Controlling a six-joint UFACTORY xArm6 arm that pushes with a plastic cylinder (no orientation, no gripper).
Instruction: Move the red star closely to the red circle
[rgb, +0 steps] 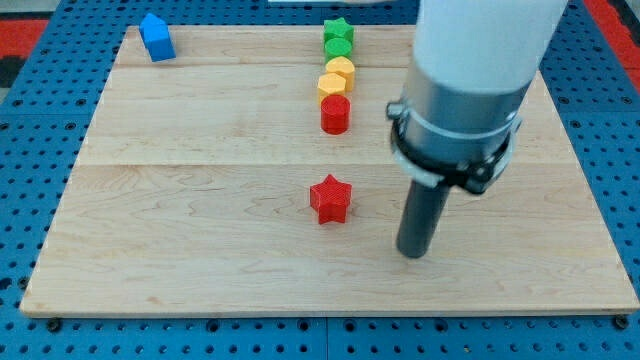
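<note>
The red star (330, 198) lies on the wooden board near the middle, a little below centre. The red circle (335, 114) stands above it, at the lower end of a short column of blocks. My tip (412, 252) rests on the board to the right of the red star and slightly below it, a clear gap apart from it. The dark rod rises from the tip into the grey and white arm body, which covers the board's upper right part.
Above the red circle sit a yellow heart-like block (332, 90), a yellow hexagon (340, 70), a green round block (338, 48) and a green star (338, 30). A blue triangle and a blue cube are at the top left corner. The board (180, 200) lies on a blue pegboard.
</note>
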